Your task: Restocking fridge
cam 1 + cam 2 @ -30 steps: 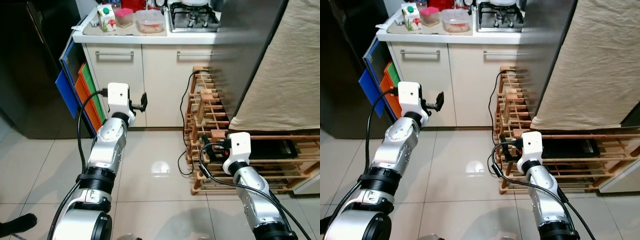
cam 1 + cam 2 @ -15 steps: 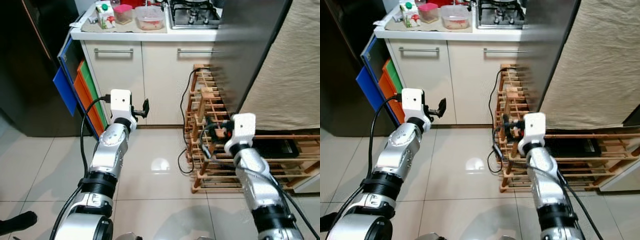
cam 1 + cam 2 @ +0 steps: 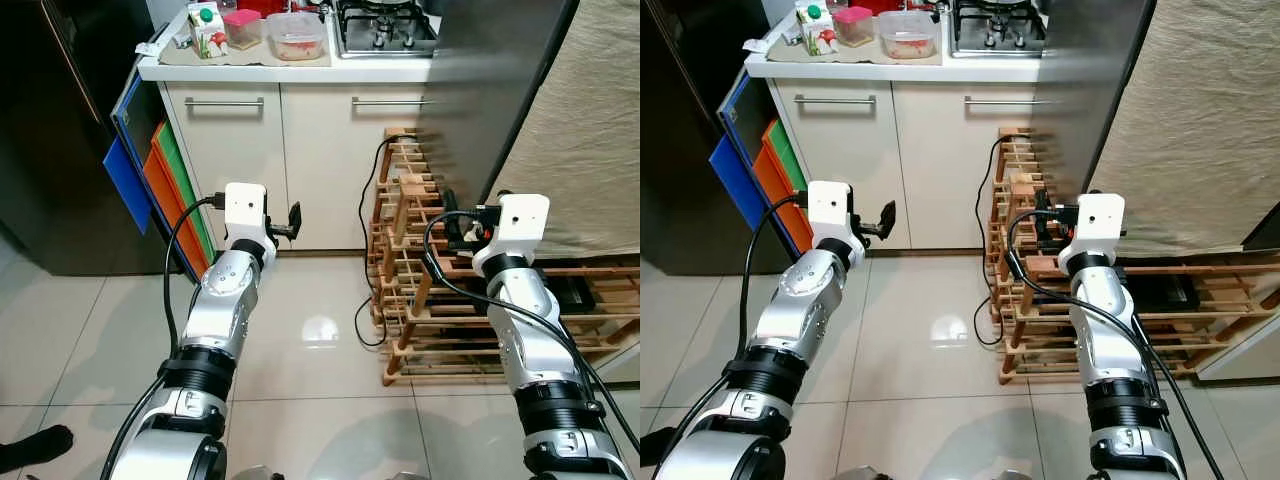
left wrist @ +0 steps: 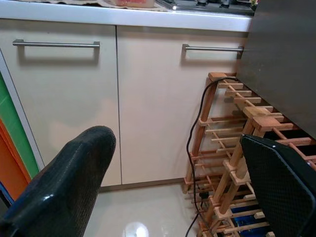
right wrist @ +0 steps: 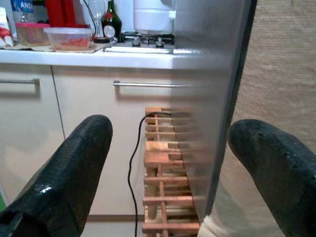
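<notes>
A carton with a green cap (image 3: 206,18), a pink-lidded tub (image 3: 242,27) and a clear food box (image 3: 297,35) stand on the white counter (image 3: 290,72) at the back. A tall grey steel panel (image 3: 500,80) rises at the right; a dark tall unit (image 3: 50,150) stands at the left. My left gripper (image 3: 293,222) is open at cabinet height, empty, pointing at the cabinet doors (image 4: 158,98). My right gripper (image 3: 452,222) is open and empty, held just before the steel panel's edge (image 5: 212,74), above the wooden rack (image 3: 420,280).
Blue, orange and green boards (image 3: 150,170) lean beside the cabinet. A black cable (image 3: 365,250) hangs down the rack to the tiled floor (image 3: 310,330). A gas hob (image 3: 385,25) sits on the counter. Beige cloth (image 3: 590,130) covers the right side. A dark shoe (image 3: 30,450) shows bottom left.
My right arm has risen from low beside the rack to the height of the steel panel's edge. My left gripper has hardly moved. The camera has shifted slightly.
</notes>
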`<state>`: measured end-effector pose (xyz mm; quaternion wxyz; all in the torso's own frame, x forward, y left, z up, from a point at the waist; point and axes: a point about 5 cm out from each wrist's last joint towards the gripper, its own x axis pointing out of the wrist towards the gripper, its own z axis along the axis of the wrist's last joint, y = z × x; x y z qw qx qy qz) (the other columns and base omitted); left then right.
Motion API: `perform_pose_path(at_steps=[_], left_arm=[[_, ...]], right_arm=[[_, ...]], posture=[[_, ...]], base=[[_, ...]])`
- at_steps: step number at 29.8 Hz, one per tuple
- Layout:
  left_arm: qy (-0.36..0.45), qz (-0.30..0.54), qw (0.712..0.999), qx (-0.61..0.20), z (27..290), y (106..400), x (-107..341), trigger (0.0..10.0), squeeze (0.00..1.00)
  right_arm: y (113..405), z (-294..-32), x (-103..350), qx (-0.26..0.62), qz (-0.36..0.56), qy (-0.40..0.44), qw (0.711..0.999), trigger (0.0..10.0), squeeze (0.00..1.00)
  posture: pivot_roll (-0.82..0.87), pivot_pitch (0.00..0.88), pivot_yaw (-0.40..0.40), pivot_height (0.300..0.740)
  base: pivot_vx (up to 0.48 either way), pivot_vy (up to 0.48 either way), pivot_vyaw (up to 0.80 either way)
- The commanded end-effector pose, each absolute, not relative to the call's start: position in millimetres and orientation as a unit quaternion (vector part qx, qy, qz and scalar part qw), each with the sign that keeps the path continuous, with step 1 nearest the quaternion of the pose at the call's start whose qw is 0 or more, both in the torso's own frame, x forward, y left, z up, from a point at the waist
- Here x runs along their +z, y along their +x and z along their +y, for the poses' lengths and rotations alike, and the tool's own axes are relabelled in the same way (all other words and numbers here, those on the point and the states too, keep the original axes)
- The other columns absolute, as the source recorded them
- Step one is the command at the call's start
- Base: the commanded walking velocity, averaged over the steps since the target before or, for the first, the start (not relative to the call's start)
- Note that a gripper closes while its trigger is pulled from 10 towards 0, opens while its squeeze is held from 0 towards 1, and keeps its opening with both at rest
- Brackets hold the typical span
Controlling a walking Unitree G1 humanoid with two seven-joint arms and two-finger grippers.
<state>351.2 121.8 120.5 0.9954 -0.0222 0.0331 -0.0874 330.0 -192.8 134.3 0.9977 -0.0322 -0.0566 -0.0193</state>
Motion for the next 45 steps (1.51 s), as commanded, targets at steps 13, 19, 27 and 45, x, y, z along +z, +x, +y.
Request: perform_pose_path(at_steps=[13, 19, 27, 45], left_arm=[[-0.02, 0.034, 0.995, -0.092, 118.7, 350.1, 118.6, 10.0, 0.0], [-0.021, 0.034, 0.995, -0.089, 119.4, 350.3, 118.8, 10.0, 0.0], [-0.022, 0.033, 0.995, -0.091, 117.8, 350.8, 118.9, 10.0, 0.0], [-0.023, 0.031, 0.995, -0.093, 115.7, 352.0, 120.1, 10.0, 0.0]], right_arm=[[353.4, -228.9, 166.7, -0.168, -0.092, -0.078, 0.978, 10.0, 0.0], [356.4, -232.9, 169.1, -0.199, -0.095, -0.083, 0.972, 10.0, 0.0], [363.9, -232.9, 176.1, -0.205, -0.105, -0.082, 0.97, 10.0, 0.0], [379.8, -234.9, 196.4, -0.215, -0.123, -0.086, 0.965, 10.0, 0.0]], posture=[[-0.06, 0.02, 0.038, 0.74], [-0.06, 0.021, 0.037, 0.74], [-0.06, 0.014, 0.035, 0.74], [-0.06, 0.004, 0.036, 0.74]], base=[[0.0, 0.0, 0.0], [0.0, 0.0, 0.0], [0.0, 0.0, 0.0], [0.0, 0.0, 0.0]])
